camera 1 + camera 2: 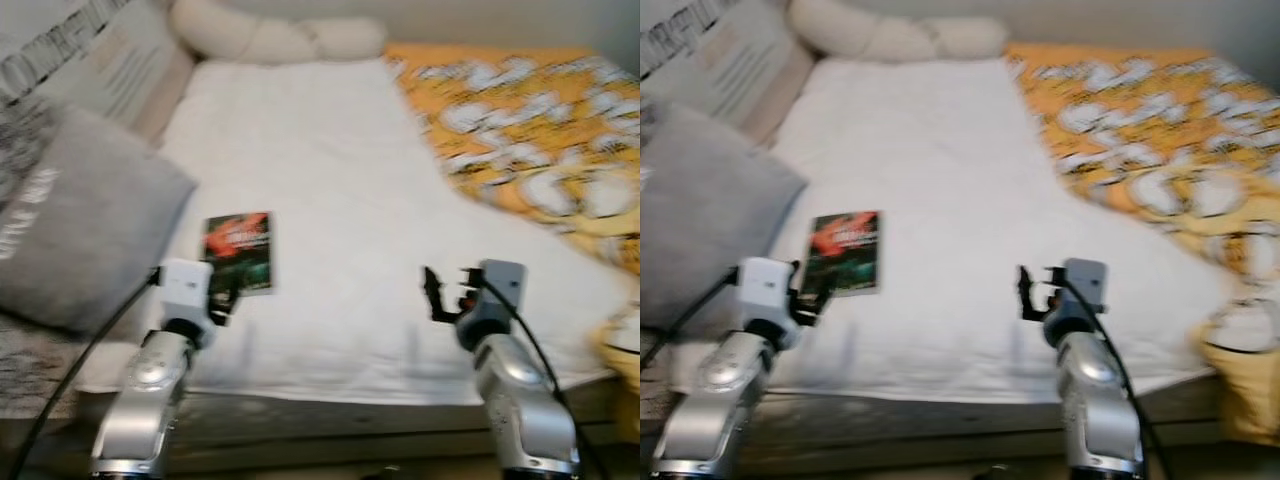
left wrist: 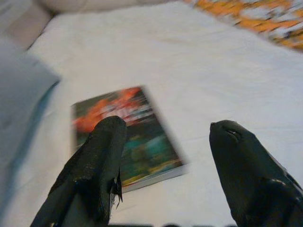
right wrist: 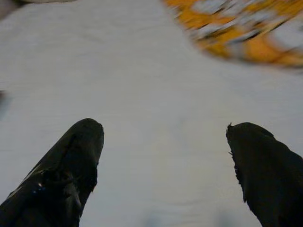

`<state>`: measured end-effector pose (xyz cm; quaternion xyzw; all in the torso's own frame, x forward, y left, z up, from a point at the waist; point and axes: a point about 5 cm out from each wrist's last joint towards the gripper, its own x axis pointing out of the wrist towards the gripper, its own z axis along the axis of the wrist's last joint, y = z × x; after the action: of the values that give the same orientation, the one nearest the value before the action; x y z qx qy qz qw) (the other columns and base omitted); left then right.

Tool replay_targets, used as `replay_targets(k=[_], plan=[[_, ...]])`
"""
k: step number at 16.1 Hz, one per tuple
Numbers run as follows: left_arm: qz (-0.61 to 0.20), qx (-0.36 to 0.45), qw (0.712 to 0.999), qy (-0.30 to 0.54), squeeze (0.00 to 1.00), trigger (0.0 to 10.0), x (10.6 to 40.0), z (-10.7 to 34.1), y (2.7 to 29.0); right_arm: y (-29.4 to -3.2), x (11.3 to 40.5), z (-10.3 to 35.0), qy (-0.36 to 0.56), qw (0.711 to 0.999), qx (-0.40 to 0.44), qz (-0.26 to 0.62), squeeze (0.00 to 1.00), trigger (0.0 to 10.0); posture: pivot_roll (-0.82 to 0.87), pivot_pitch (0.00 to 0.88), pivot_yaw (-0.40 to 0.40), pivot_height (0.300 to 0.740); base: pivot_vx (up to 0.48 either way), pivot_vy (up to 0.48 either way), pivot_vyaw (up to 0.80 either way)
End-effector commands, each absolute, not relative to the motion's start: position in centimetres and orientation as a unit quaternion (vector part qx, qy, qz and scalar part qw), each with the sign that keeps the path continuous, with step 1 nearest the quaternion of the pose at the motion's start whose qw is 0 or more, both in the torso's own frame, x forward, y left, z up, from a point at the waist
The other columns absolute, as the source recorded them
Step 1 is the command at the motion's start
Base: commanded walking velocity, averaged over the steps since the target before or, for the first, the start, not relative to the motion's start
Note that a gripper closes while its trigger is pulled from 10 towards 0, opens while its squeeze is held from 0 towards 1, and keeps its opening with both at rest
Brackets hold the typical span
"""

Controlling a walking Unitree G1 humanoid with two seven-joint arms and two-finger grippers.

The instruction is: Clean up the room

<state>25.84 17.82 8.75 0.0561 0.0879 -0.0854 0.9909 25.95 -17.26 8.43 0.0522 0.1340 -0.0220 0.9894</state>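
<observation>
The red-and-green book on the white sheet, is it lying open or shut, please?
Shut: the red-and-green book lies flat on the white sheet, front cover up, no pages showing.

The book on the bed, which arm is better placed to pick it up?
Left. The left gripper is open right by the book, while the right gripper hovers over bare white sheet.

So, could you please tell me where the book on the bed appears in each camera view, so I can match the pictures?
Left eye view: the book lies lower left on the white sheet, just beyond the left hand.
Right eye view: same spot, beside the grey pillow.
Left wrist view: centre, partly behind one finger.
Right wrist view: I cannot make it out.
Shared landmark: the orange patterned blanket.
</observation>
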Motion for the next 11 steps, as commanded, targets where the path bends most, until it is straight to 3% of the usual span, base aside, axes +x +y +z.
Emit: replay_targets(k=[1, 7, 11], plan=[[-0.073, 0.072, 0.991, 0.091, 0.00, 10.0, 25.8, 8.7, 18.4, -16.5, 26.2, 8.7, 0.130, 0.990, 0.044, -0.014, 1.00, 10.0, -0.05, 0.000, 0.011, 0.740, 0.000, -0.480, 0.00], [-0.081, 0.079, 0.990, 0.089, 0.00, 10.0, 27.3, 8.5, 17.7, -16.9, 26.9, 8.5, 0.133, 0.991, -0.009, -0.015, 1.00, 10.0, -0.08, 0.000, 0.025, 0.740, 0.000, -0.480, 0.00], [-0.084, 0.087, 0.989, 0.084, 0.00, 10.0, 28.3, 8.6, 17.5, -16.6, 27.9, 8.8, 0.129, 0.991, -0.020, -0.005, 1.00, 10.0, -0.08, 0.000, 0.022, 0.740, 0.000, -0.480, 0.65]])
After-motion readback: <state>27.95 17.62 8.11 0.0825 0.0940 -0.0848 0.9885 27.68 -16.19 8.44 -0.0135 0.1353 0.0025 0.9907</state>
